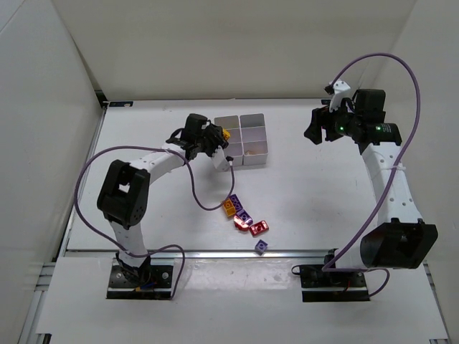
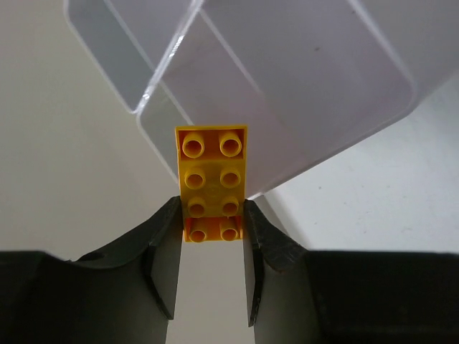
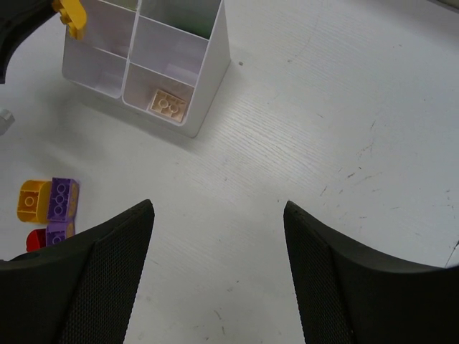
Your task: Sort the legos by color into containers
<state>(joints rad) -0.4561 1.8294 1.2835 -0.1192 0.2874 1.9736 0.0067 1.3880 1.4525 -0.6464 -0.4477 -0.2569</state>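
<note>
My left gripper point(image 2: 211, 223) is shut on an orange-yellow studded brick point(image 2: 211, 180) and holds it at the left edge of the white bins point(image 1: 244, 138), above the middle-left compartment point(image 2: 301, 86). The brick also shows in the top view point(image 1: 225, 133) and the right wrist view point(image 3: 70, 16). My right gripper point(image 3: 219, 215) is open and empty, raised above bare table to the right of the bins point(image 3: 147, 61). A tan brick point(image 3: 167, 102) lies in the near right compartment. Loose orange, purple and red bricks point(image 1: 244, 216) lie on the table in front of the bins, with one purple brick point(image 1: 262, 246) nearer the edge.
White walls enclose the table on the left, back and right. Purple cables loop from both arms over the table point(image 1: 201, 193). The table's near edge point(image 1: 237, 252) runs just past the loose bricks.
</note>
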